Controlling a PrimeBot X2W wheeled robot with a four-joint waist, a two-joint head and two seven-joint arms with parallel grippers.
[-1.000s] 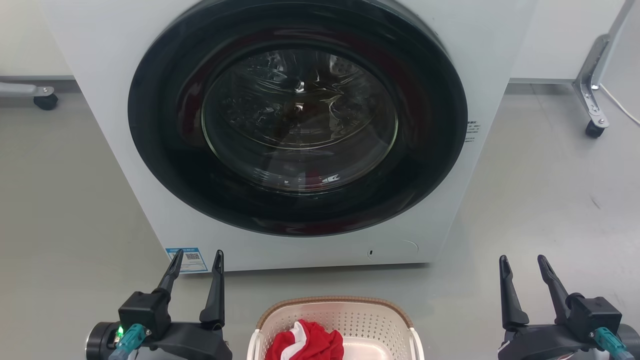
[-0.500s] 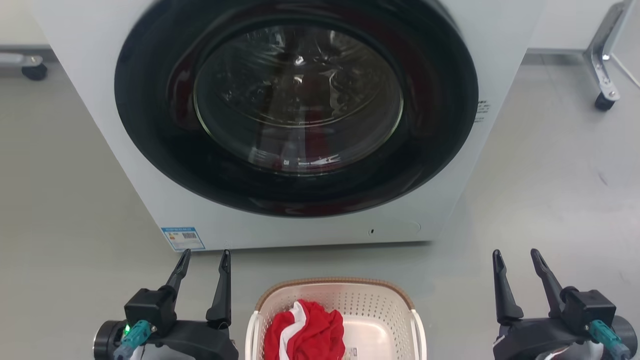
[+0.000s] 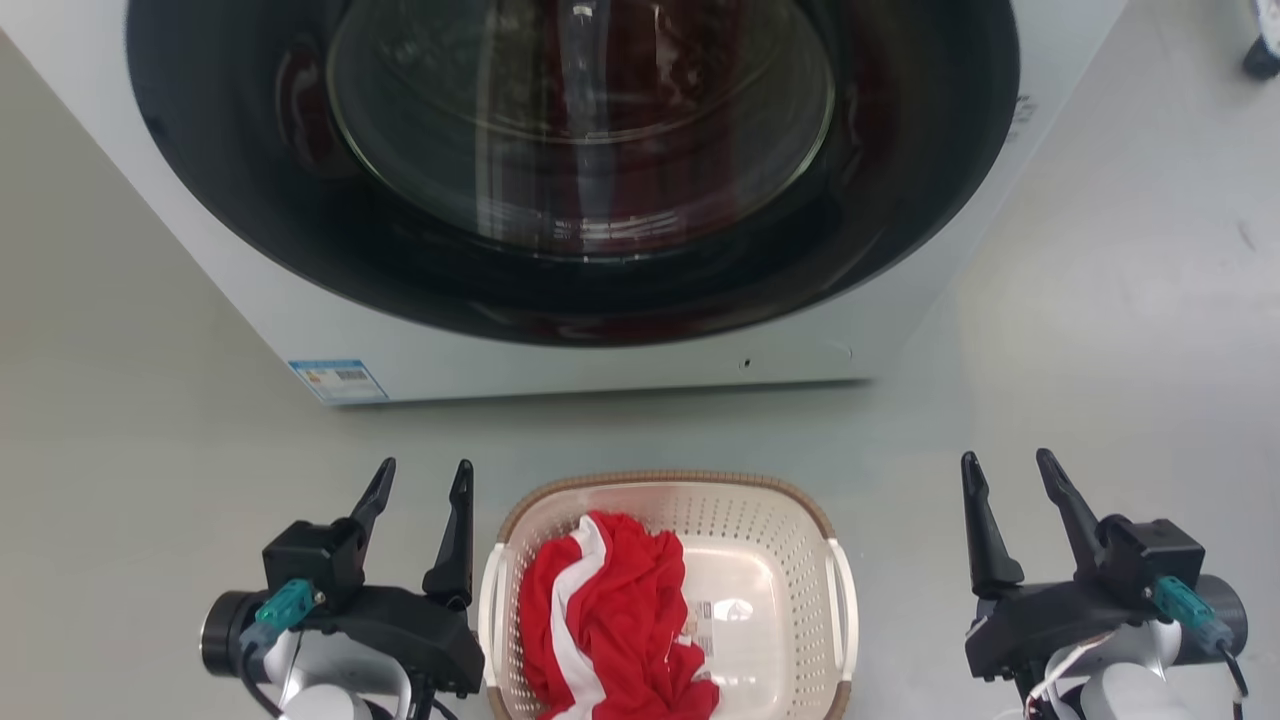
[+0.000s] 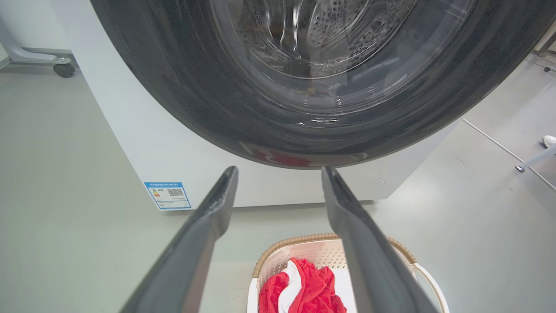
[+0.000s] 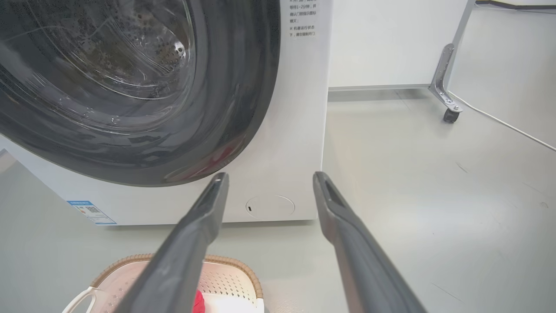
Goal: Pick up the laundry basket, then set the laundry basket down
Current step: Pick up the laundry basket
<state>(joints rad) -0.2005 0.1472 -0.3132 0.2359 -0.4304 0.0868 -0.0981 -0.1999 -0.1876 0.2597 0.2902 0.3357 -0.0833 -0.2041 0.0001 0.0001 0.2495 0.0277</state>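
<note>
- The laundry basket (image 3: 748, 522) stands on the floor (image 3: 1100, 350) at the bottom centre of the head view, its near end cut off by the lower edge.
- A crumpled red and white cloth (image 3: 610, 610) lies in the left half of the basket, and a small label (image 3: 700, 614) shows on the bare base beside it.
- A white handle runs along each short side of the basket, one on the left (image 3: 490, 612) and one on the right (image 3: 848, 612).
- The left gripper (image 3: 424, 470) sits at the lower left, just beside the basket's left handle. Its two fingers are spread apart and hold nothing.
- The right gripper (image 3: 1005, 460) sits at the lower right, well apart from the basket. Its fingers are likewise spread and empty.
- Neither gripper touches the basket.
- The washing machine (image 3: 620, 355) takes up the upper part of the frame, beyond the basket, with a strip of floor between them.
- Its round dark door (image 3: 580, 150) is closed, and reddish shapes show in the glass.
- A blue sticker (image 3: 337, 380) sits on the machine's lower left corner.
- In the right wrist view, a wheeled metal leg (image 5: 447, 87) stands at the upper right, with a pale cable (image 5: 499, 122) on the floor beside it.
</note>
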